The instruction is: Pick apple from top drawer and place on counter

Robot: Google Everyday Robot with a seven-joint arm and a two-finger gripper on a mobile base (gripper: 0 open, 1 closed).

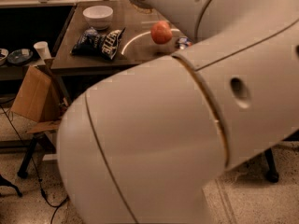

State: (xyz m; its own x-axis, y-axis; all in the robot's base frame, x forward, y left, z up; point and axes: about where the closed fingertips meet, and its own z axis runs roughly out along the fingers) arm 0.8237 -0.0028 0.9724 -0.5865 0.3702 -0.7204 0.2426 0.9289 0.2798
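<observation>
Because the big white arm (187,125) fills most of the view, only the back part of the surface (131,22) can be seen. It is a flat brown top with a thin white curved line (130,41) drawn on it.

The apple (161,32) shows at the inner side of that white line and close to the arm. It is round and orange-red. A white bowl (98,16) stands near the far left corner. A dark blue snack bag (99,43) lies in front of the bowl, well apart from the apple. Just to the right of the apple, a small bit of a blue can (183,42) peeks out past the arm.

The end effector is out of sight, somewhere behind or past the arm, so I cannot tell how it is set. The top drawer is hidden behind the arm too.

To the left of the surface, a brown cardboard box (32,94) leans low down. Above it, on a lower shelf, stand a white paper cup (42,49) and a dark plate (19,56). The floor (247,195) is pale and speckled, and a thin black cord (28,148) runs across it on the left.
</observation>
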